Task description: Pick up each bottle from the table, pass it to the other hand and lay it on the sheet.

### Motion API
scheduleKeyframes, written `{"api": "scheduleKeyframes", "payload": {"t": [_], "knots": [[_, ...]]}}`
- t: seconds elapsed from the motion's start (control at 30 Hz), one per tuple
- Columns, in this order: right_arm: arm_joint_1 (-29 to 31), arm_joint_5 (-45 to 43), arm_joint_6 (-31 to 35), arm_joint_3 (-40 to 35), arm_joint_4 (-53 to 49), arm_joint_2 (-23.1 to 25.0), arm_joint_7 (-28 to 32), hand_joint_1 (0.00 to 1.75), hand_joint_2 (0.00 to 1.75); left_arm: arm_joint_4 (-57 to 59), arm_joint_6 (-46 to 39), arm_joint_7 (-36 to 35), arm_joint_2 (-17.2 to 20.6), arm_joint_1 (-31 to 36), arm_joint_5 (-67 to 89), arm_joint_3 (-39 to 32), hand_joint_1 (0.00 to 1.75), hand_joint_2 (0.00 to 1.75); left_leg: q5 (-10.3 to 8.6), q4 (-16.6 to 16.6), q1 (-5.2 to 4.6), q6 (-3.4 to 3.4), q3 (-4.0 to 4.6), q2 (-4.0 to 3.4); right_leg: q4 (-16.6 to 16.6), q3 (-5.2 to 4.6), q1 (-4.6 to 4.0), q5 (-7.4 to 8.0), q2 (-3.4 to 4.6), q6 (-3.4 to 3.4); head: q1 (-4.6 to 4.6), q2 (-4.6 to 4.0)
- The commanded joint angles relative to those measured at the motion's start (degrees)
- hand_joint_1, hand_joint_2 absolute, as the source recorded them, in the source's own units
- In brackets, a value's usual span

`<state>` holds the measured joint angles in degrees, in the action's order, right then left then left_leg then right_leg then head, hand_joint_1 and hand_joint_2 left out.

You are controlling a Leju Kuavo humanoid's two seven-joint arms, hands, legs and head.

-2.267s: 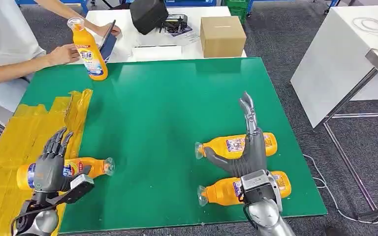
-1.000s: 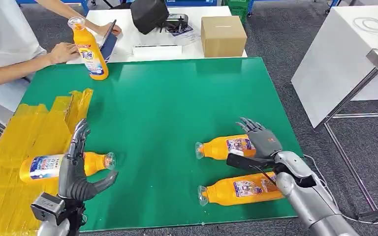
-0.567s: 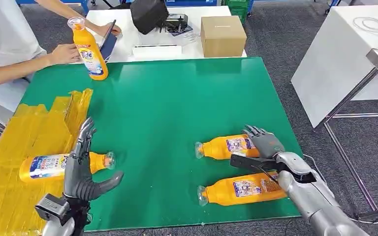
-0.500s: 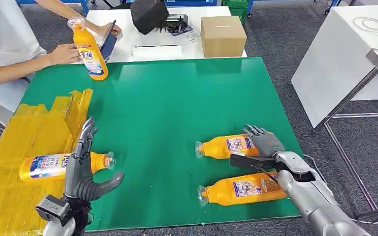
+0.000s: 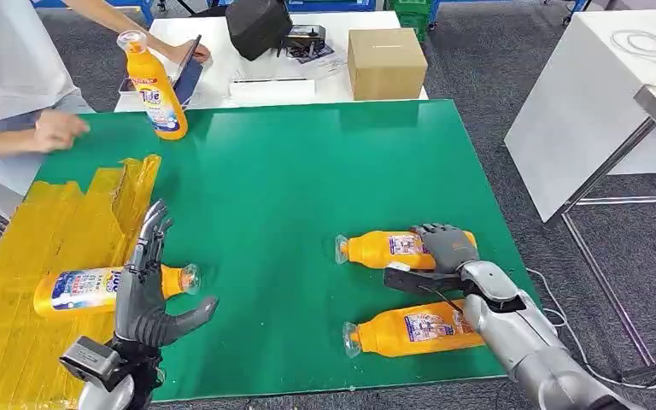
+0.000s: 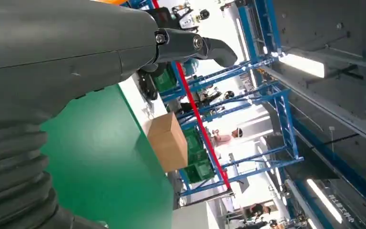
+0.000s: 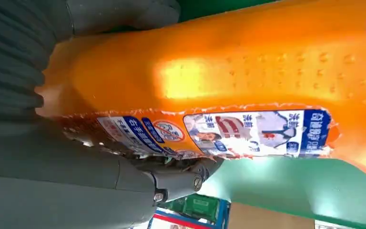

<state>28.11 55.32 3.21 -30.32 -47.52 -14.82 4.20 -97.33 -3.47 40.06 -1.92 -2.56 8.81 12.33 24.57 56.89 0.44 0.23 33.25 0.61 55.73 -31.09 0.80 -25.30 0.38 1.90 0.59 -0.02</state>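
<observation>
Right wrist view: hand (image 7: 76, 157) apparently clasps glossy, dimpled orange bottle (image 7: 248, 81).

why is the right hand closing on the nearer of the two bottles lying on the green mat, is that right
Not quite: the right hand closes on the farther bottle of the two, as the head view shows. The nearer bottle lies untouched beside the forearm. Both lie on the green mat.

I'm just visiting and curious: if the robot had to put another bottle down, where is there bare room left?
The middle of the green table, between the upright bottle and the cardboard box, is bare. The yellow sheet has room around its lying bottle. Near the right hand it is crowded: two bottles lie close.
</observation>
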Motion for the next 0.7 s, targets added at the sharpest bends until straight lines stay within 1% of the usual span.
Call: {"api": "scheduleKeyframes", "payload": {"t": [0.03,0.07,0.1,0.27,0.33,0.37,0.4,0.43,0.47,0.53,0.6,0.63,0.67,0.7], "knots": [[0.68,0.72,0.91,-0.71,3.03,1.65,-0.60,1.75,1.75,2.71,0.81,-0.44,-0.27,1.42,-0.61,0.40,0.00,1.75,0.04,-0.06,0.04,-0.01,-0.16,-0.01,-0.10,0.19,-0.06,-0.03,-0.06,-0.09,0.02,0.00],[0.50,0.79,1.40,-0.35,2.56,1.86,-0.77,1.75,1.75,2.57,0.94,-0.51,-0.31,1.39,-0.68,0.33,0.00,1.75,0.06,-0.06,0.07,-0.01,-0.22,-0.03,-0.13,0.26,-0.10,-0.04,-0.07,-0.11,0.00,0.00],[-0.45,0.90,3.39,1.23,0.56,2.68,-1.08,1.75,1.75,2.03,1.29,-0.80,-0.41,1.08,-0.63,0.14,0.00,1.75,0.05,-0.05,0.06,-0.02,-0.16,-0.03,-0.10,0.19,-0.07,-0.02,-0.04,-0.09,0.00,0.00],[-0.69,1.15,3.42,1.34,-0.29,2.95,-1.45,1.75,1.75,1.90,1.42,-0.90,-0.43,1.02,-0.61,0.19,0.00,1.75,0.05,-0.03,0.04,-0.02,-0.12,-0.07,-0.06,0.13,-0.06,-0.03,0.00,-0.08,0.00,0.00],[-1.59,0.90,5.10,2.70,-2.14,3.35,-1.64,1.75,1.75,1.88,1.89,-1.23,-0.37,1.05,-0.60,0.39,0.00,1.75,0.06,-0.03,0.05,-0.02,-0.13,-0.08,-0.07,0.14,-0.07,-0.03,0.00,-0.09,0.00,0.00],[-3.22,0.19,7.89,4.77,-4.98,4.21,-1.08,1.75,1.75,1.52,4.15,-3.09,-0.29,0.86,-2.28,0.56,0.00,1.75,0.03,-0.03,0.02,-0.01,-0.08,-0.02,-0.04,0.09,-0.03,-0.03,-0.04,-0.06,0.02,0.00],[-5.69,-1.04,10.63,7.66,-8.79,5.40,-1.41,1.75,1.75,1.70,10.29,-9.07,-0.48,0.72,-9.38,0.50,0.00,1.75,0.07,-0.03,0.06,-0.02,-0.13,-0.02,-0.07,0.16,-0.07,-0.05,-0.08,-0.09,0.00,0.00],[-8.03,-1.76,11.83,9.53,-12.21,6.06,-1.62,1.75,1.75,2.25,13.80,-13.12,-0.69,0.58,-13.50,0.53,0.00,1.75,0.03,-0.03,0.04,-0.02,-0.07,0.01,-0.06,0.09,-0.06,-0.03,-0.06,-0.07,0.00,0.00],[-10.54,-2.62,14.57,11.56,-15.86,6.85,-1.50,1.75,1.75,3.09,14.98,-16.38,-0.04,0.80,-13.91,1.48,0.00,1.75,0.08,-0.07,0.08,-0.04,-0.16,0.03,-0.12,0.21,-0.10,-0.07,-0.11,-0.11,0.02,0.00],[-12.05,-2.30,14.57,11.74,-18.26,6.84,-1.82,1.75,1.75,3.84,15.06,-16.30,0.01,0.87,-13.90,1.83,0.00,1.75,0.03,-0.05,0.00,-0.02,-0.02,0.18,-0.04,0.06,-0.01,-0.06,-0.14,-0.05,0.00,0.00],[-12.57,-3.04,15.33,12.64,-19.27,7.30,-1.45,1.75,1.75,3.99,14.35,-16.60,0.36,1.07,-12.70,2.06,0.00,1.75,0.15,-0.03,0.06,-0.04,-0.16,0.08,-0.06,0.23,-0.08,-0.14,-0.09,-0.13,0.00,0.00],[-12.57,-3.04,15.33,12.64,-19.27,7.30,-1.45,1.75,1.75,3.99,14.35,-16.60,0.36,1.07,-12.70,2.06,0.00,1.75,0.11,-0.05,0.05,-0.03,-0.06,0.02,-0.07,0.09,-0.07,-0.08,0.00,-0.10,0.04,0.00],[-13.94,-8.24,18.72,15.25,-21.74,9.55,3.49,1.75,1.75,4.65,15.64,-17.81,1.01,2.13,-13.22,3.60,0.00,1.75,0.05,-0.05,0.00,-0.01,0.05,0.11,-0.04,-0.02,-0.02,-0.06,-0.09,-0.06,0.02,0.00],[-14.76,-11.42,19.85,16.09,-24.25,11.23,6.04,1.75,1.75,5.33,15.96,-18.31,0.96,2.89,-13.96,4.38,0.00,1.75,0.06,-0.03,0.02,-0.02,0.06,0.12,-0.02,-0.03,-0.04,-0.07,-0.10,-0.07,0.02,0.00]]}}
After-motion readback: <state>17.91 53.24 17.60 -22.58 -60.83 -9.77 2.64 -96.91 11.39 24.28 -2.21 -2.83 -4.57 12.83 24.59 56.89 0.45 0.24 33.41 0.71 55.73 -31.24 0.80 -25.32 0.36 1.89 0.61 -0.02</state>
